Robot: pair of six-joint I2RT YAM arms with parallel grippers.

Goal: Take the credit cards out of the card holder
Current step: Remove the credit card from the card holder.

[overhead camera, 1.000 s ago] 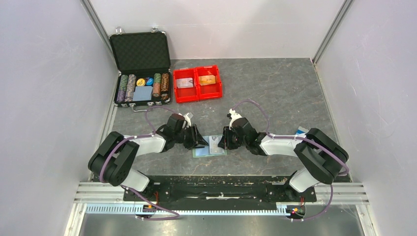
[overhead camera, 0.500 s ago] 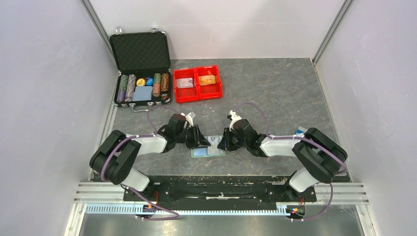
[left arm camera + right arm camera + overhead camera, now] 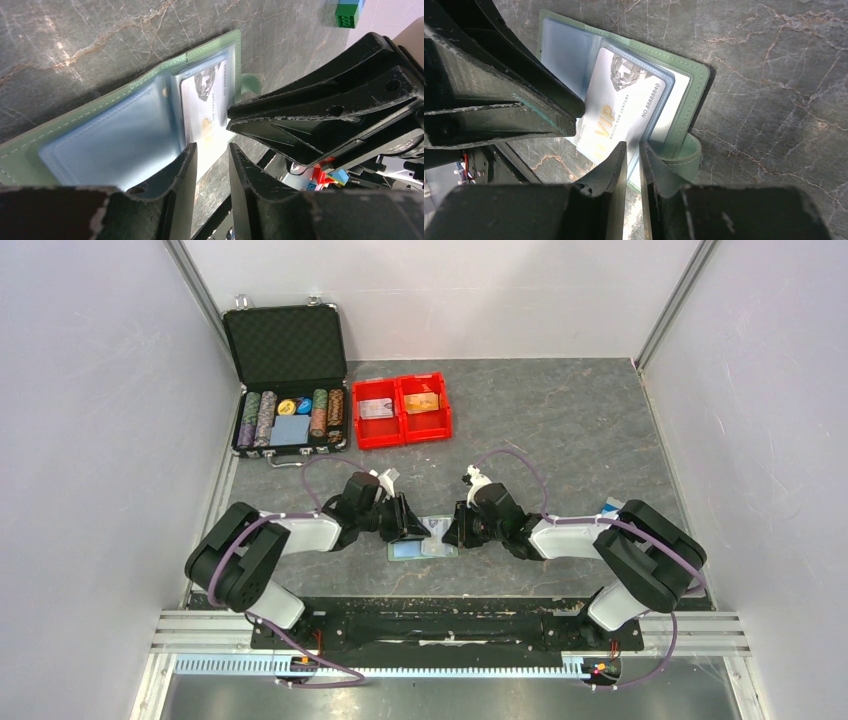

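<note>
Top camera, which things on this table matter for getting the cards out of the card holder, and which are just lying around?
In the job:
card holder
whitish VIP card in its pocket
left gripper
right gripper

Lying about:
black poker-chip case
red bin
green toy brick

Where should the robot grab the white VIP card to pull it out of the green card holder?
Grip the bare end of the VIP card that pokes out past the clear pocket, pinching its flat faces. Come from the pocket's open side and pull straight away from the card holder. The rest lies under plastic, so only that end is free.
</note>
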